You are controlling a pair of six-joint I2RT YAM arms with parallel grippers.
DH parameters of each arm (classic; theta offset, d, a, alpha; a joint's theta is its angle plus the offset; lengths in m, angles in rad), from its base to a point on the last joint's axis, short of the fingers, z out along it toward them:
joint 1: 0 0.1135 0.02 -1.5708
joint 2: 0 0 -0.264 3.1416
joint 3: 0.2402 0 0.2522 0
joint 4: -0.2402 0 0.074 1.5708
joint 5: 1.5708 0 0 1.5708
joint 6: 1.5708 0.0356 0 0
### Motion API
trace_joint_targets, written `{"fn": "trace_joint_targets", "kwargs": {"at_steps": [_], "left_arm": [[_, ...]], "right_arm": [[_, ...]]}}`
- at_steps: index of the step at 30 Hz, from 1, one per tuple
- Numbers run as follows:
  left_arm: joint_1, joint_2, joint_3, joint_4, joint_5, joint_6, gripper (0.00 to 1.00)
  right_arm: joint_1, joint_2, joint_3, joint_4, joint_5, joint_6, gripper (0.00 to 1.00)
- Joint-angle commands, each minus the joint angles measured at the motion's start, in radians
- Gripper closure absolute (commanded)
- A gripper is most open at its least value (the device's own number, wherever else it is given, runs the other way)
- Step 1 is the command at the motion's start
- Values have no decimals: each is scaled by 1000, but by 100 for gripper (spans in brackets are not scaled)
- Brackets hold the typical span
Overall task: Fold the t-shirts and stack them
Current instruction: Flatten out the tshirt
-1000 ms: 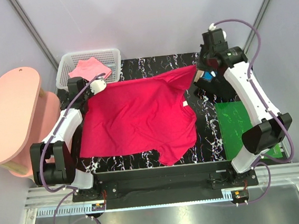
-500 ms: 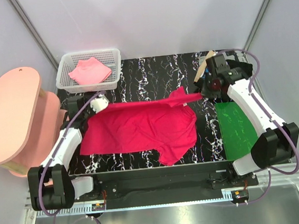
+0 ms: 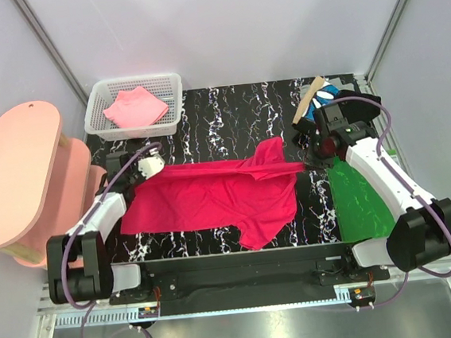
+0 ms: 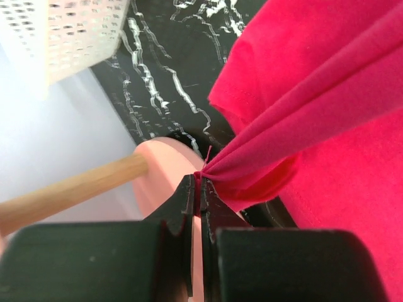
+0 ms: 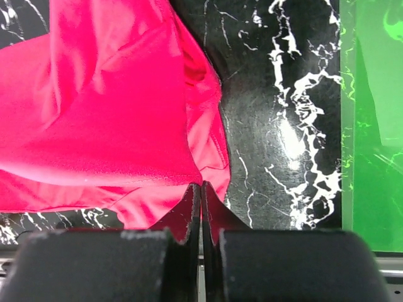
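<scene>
The crimson-red t-shirt lies spread on the black marbled table, its far half folded toward the near edge. My left gripper is shut on the shirt's left folded corner. My right gripper is shut on the shirt's right corner, well above the table. A lighter pink t-shirt lies folded in the white mesh basket. A blue-with-white-marks shirt peeks out behind the right arm.
A green mat lies on the table at the right, also in the right wrist view. A pink round side table stands left of the table. The basket wall shows in the left wrist view.
Both grippers have drawn the shirt's far edge toward the near side, folding it over itself. The right arm came down and in from the far right corner.
</scene>
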Motion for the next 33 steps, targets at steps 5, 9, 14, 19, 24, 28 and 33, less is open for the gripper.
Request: {"fn": "trace_joint_targets", "kwargs": {"at_steps": [5, 9, 14, 19, 24, 28, 33], "left_arm": [[20, 63, 339, -24, -61, -134, 100], [20, -50, 439, -173, -17, -201, 100], [20, -290, 512, -353, 43, -281, 100], [19, -421, 679, -598, 100, -340, 100], [19, -495, 839, -721, 178, -384, 100], [20, -530, 948, -799, 223, -393, 100], [20, -526, 930, -813, 181, -375, 100]], "right_arm": [[0, -21, 170, 4, 30, 10, 100], [8, -75, 249, -25, 20, -16, 100], [14, -281, 324, -13, 20, -82, 100], [14, -427, 468, -16, 20, -114, 100], [14, -510, 598, -71, 16, -119, 100], [14, -552, 640, -85, 49, -119, 100], [14, -498, 655, -126, 131, -97, 100]]}}
